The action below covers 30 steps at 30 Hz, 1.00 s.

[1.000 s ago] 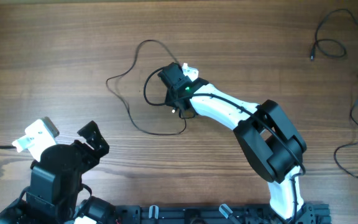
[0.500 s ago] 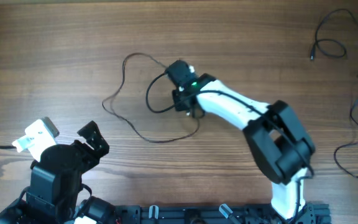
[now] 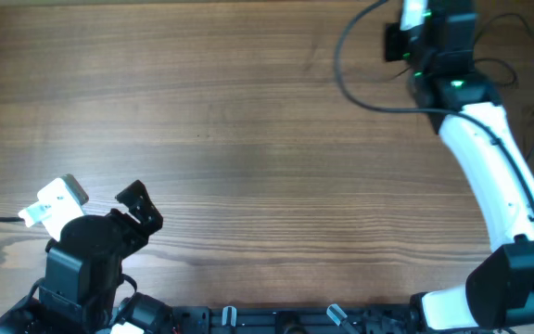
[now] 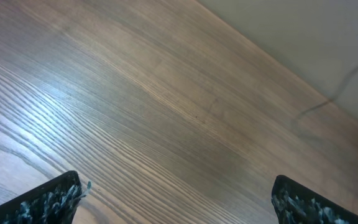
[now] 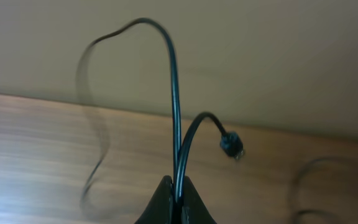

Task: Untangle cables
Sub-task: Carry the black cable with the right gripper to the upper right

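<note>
Over my brown wood-grain desk [image 3: 202, 139], beige wall [image 5: 278, 50] beyond, the right hand [image 5: 178, 188] pinches a looping black cable [image 5: 175, 93]; left hand [image 4: 176, 199] gapes.

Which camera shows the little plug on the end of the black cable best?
The right wrist view: the plug shows close up, on the black cable pinched in the right gripper. Overhead shows only a short bit of that cable; the plug cannot be made out. The left wrist view shows just a faint, blurred line far off.
</note>
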Tool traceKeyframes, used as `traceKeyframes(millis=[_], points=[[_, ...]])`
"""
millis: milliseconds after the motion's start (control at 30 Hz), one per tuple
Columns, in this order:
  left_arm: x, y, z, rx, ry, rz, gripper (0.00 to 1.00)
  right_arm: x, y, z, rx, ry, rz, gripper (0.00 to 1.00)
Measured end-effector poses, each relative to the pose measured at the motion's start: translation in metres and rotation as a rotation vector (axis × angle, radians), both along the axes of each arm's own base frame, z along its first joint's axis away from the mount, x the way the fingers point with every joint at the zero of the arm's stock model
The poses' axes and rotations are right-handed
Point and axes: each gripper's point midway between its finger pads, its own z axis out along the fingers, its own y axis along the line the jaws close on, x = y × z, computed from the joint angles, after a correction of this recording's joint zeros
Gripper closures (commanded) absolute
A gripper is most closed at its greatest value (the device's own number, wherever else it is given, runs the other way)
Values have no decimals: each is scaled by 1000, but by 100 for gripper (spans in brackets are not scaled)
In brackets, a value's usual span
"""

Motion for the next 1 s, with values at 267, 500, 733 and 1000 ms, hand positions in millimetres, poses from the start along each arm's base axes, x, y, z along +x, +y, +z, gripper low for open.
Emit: traceKeyframes(millis=[267,500,733,1000], points=[[0,0,0,0,0,0,0,21,-38,-22,-205,6,45,96],[0,0,0,0,0,0,0,32,-24,-130,-213,230,164,96],[0,0,0,0,0,0,0,28,-35,-236,-235,438,141,96],[0,0,0,0,0,0,0,33,-90,-240,-287,428,-49,96]])
